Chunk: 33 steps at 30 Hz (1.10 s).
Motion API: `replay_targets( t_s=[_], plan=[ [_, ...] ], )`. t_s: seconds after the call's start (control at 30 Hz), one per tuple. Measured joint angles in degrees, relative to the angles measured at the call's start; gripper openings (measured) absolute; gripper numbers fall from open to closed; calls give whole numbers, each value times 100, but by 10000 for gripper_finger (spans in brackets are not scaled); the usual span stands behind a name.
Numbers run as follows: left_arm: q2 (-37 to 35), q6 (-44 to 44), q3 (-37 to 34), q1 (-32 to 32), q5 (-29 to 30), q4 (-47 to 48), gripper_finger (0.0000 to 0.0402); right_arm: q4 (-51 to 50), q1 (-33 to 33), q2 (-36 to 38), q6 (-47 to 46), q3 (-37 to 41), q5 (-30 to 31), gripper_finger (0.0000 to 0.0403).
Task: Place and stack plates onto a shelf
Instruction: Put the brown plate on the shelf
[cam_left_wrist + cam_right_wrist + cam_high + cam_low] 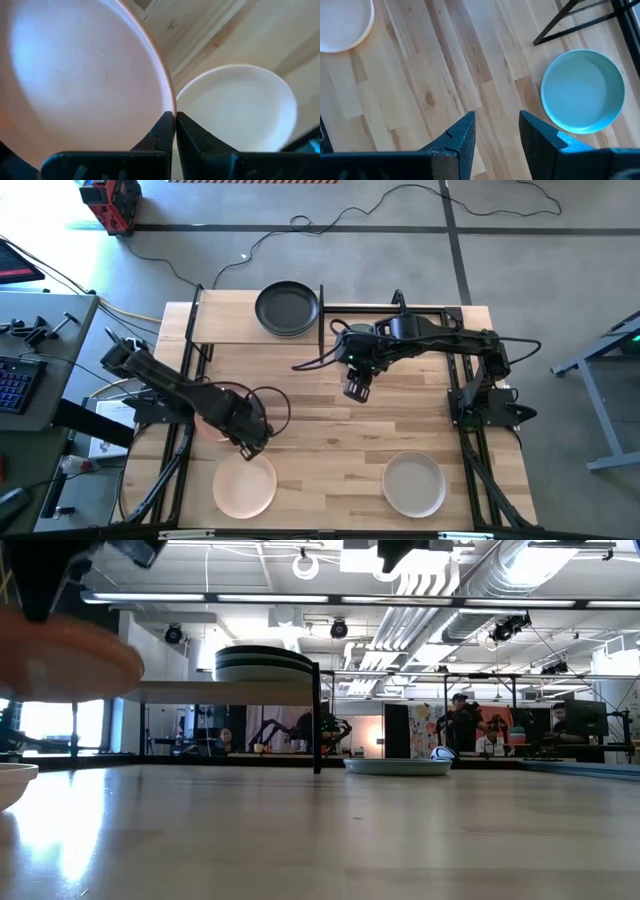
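Observation:
My left gripper (252,440) hangs over the table's near left part, shut on a peach-pink plate (75,75), which shows lifted in the low view (60,658). A beige plate (245,485) lies flat on the table just on the near side of it. The shelf (225,315) stands at the far left and carries a stack of dark plates (287,308). A white plate (415,483) sits near the table's near right edge. My right gripper (497,130) is open above bare table at mid-table (357,388). Its wrist view shows a pale blue plate (582,92) flat on the table. My left gripper pinches the peach-pink plate's rim (170,102) between its two fingers (162,132). The plate is lifted clear of the table and nearly level, with a slight tilt in the low view. It hangs just beyond the beige plate (235,107).
The shelf's black frame leg (318,720) stands at mid-table in the low view, with the pale blue plate (398,766) beside it. Black arm frames run along both table sides. Bare planks lie between the two near plates. People sit in the room beyond.

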<state>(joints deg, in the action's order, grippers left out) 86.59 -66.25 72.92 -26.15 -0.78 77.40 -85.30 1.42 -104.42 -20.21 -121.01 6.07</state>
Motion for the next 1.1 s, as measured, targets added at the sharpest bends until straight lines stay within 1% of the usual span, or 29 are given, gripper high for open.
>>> replay_targets(
  t_s=[0.1, 0.27, 0.4, 0.5, 0.73, 0.9, 1.1],
  plan=[
    [-1, 258, 454, 0, 62, 510, 0, 0, -17, 0, 216, 0, 27, 131],
    [-1, 758, 1150, 38, 373, 1307, 0, 0, -148, 0, 578, 0, 266, 131],
    [-171, 1476, 1323, 203, 550, 1236, 0, 7, -398, 0, 890, 0, 293, 131],
    [-288, 1817, 1309, 423, 745, 1268, 0, 43, -618, 0, 1133, 0, 291, 131],
    [-586, 2361, 1320, 1108, 1117, 1263, 0, 71, -1190, 2, 1611, 0, 291, 131],
    [-753, 3007, 1319, 1743, 1276, 1263, 0, 72, -1590, 2, 1866, 0, 286, 131],
    [-925, 3952, 1319, 2652, 1505, 1264, 0, 72, -1995, 2, 2178, 0, 283, 131]
  ],
)
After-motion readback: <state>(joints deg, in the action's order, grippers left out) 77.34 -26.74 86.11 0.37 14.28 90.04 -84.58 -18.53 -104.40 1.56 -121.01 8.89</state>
